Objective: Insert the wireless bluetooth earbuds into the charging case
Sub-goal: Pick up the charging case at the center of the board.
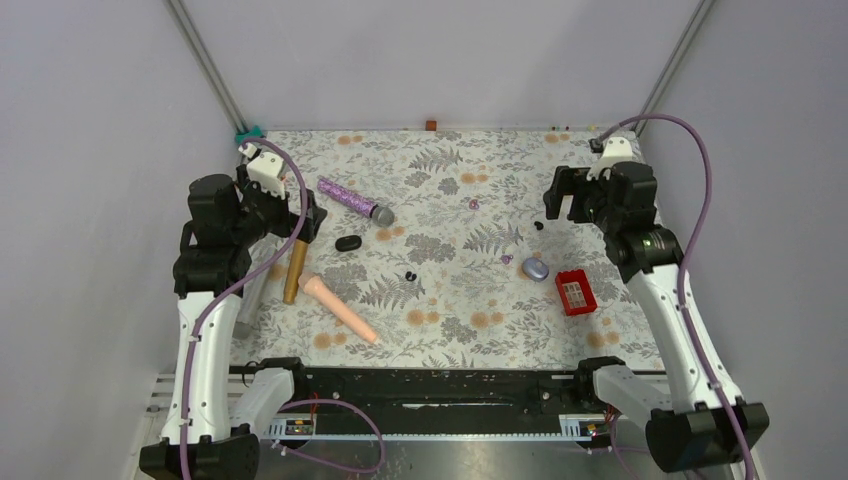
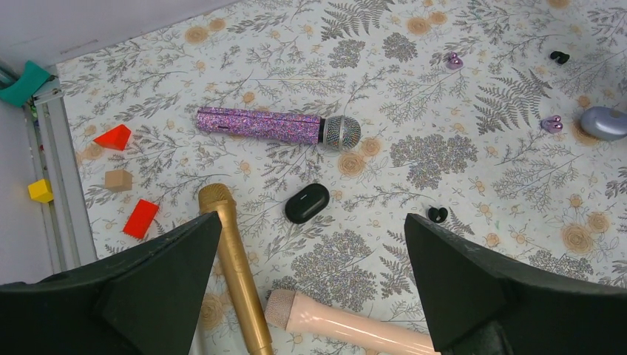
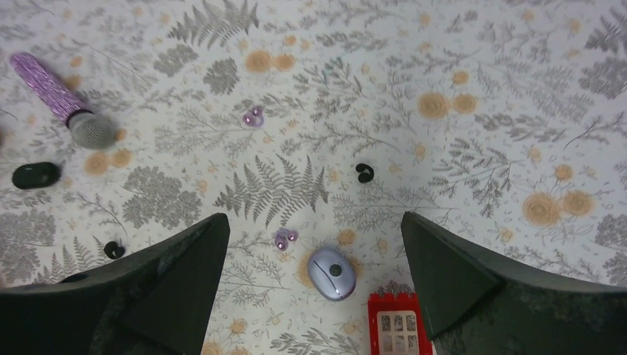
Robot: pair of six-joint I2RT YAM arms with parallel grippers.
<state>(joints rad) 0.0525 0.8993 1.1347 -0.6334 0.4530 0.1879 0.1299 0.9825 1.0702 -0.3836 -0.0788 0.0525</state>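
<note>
My left fingers (image 2: 170, 274) and right fingers (image 3: 451, 274) both hang wide and empty above the counter (image 1: 440, 330), so I judge this the reach for a first bud. Nearest on my right lies the lilac charging case (image 3: 331, 272), seemingly shut, a purple earbud (image 3: 285, 238) just beside it. Farther toward the far edge sit a black earbud (image 3: 364, 173) and a second purple earbud (image 3: 253, 116), with the black charging case (image 2: 307, 203) under my left. Next I should drop onto that black bud, pinch finely, and get the case opened.
</note>
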